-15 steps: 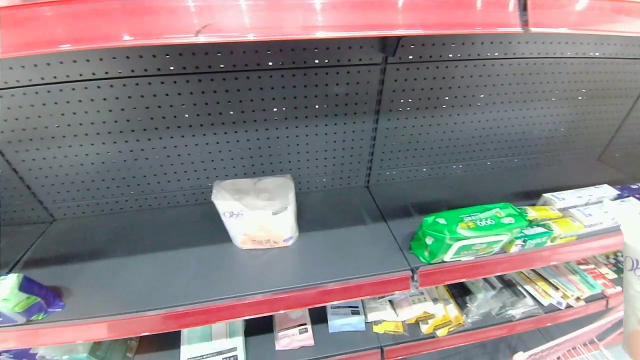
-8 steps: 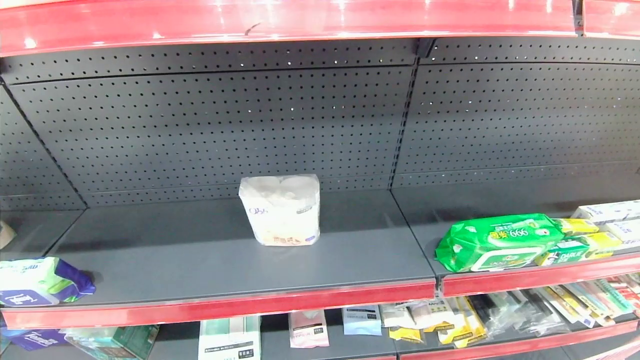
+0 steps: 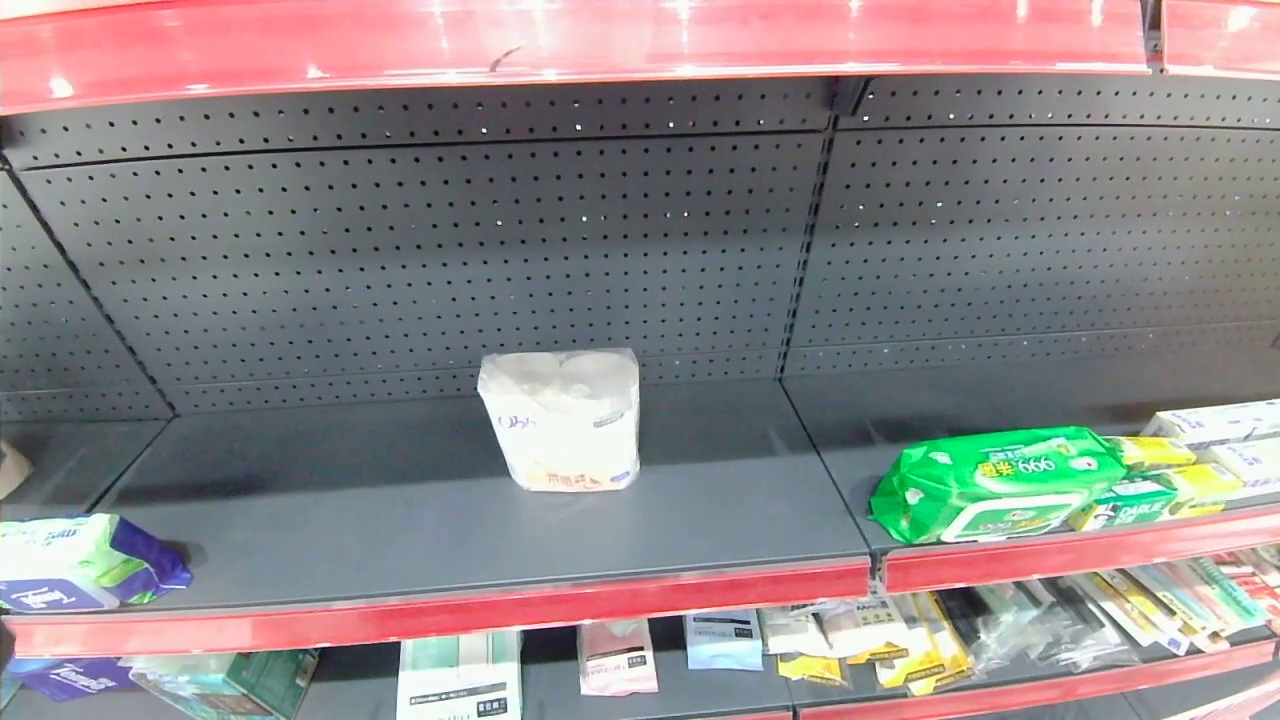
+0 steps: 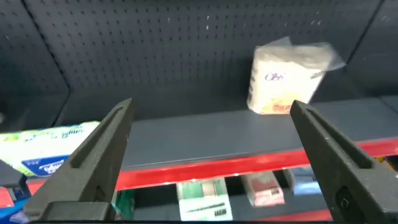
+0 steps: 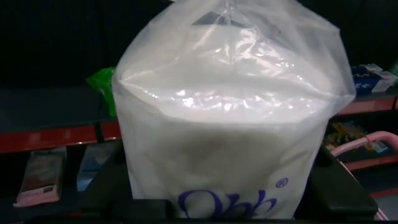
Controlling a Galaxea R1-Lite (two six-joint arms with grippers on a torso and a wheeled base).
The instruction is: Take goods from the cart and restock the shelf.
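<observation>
Tissue pack (image 5: 227,124), base cut off, clamped in right claw (image 5: 222,183).

Perforated dark back panel (image 3: 450,250). Far left: a blue, green and white tissue pack (image 3: 80,565), lying flat. Right: a green wipes pack (image 3: 990,480), with yellow-green boxes (image 3: 1150,490) touching it and white boxes (image 3: 1210,425) behind those. Lower row: a white-green box (image 3: 460,675), a pink packet (image 3: 617,657), a pale blue packet (image 3: 722,640).
</observation>
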